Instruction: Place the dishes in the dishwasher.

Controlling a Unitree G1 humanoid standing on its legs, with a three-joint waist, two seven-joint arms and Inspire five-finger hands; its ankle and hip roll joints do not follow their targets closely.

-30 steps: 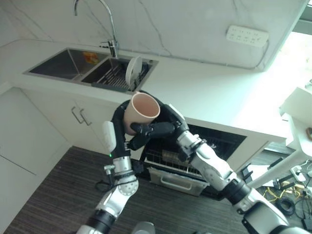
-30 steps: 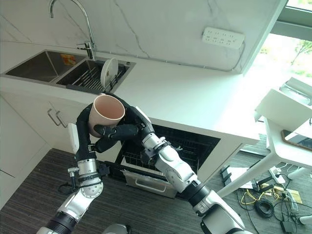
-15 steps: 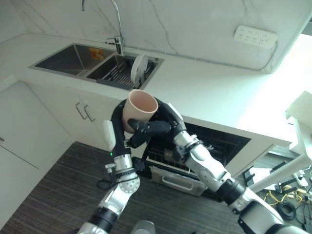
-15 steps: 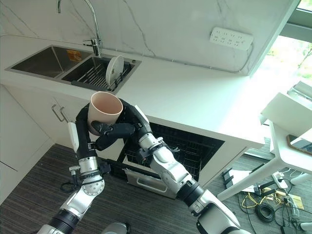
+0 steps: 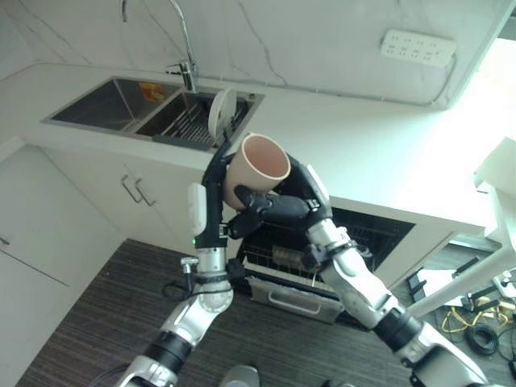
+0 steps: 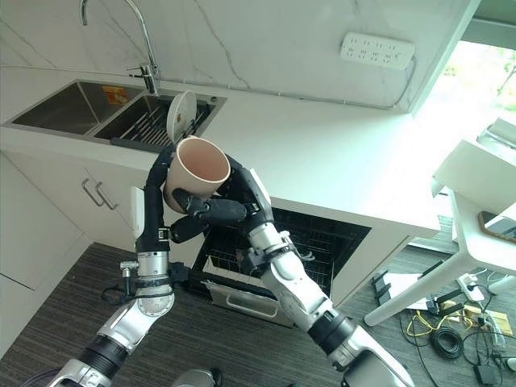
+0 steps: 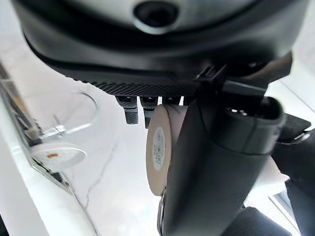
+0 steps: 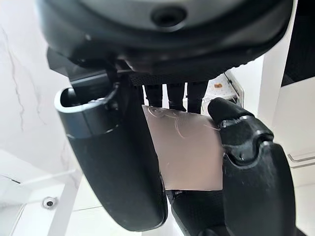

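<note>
A beige cup [image 5: 262,161] is held in the air in front of the counter edge, its mouth tilted up and to the right. My left hand [image 5: 216,173] is open along its left side, and its wrist view shows the cup's base [image 7: 158,147] against the thumb. My right hand [image 5: 282,205] wraps the cup from below and the right, and the cup's wall [image 8: 189,147] sits between its thumb and fingers. Below them the open dishwasher [image 5: 367,234] has its lower rack [image 5: 278,266] pulled out. A white plate [image 5: 219,113] stands upright in the sink's drying rack.
The double sink [image 5: 105,101] and tall faucet [image 5: 181,32] lie at the back left. The white counter [image 5: 363,153] runs to the right, with a socket strip [image 5: 418,48] on the wall. Cabinet doors with handles [image 5: 133,189] stand left of the dishwasher.
Both hands have carried the cup a little up and to the right, nearer the counter edge. The camera swayed in between. The plate has stayed in the sink rack.
</note>
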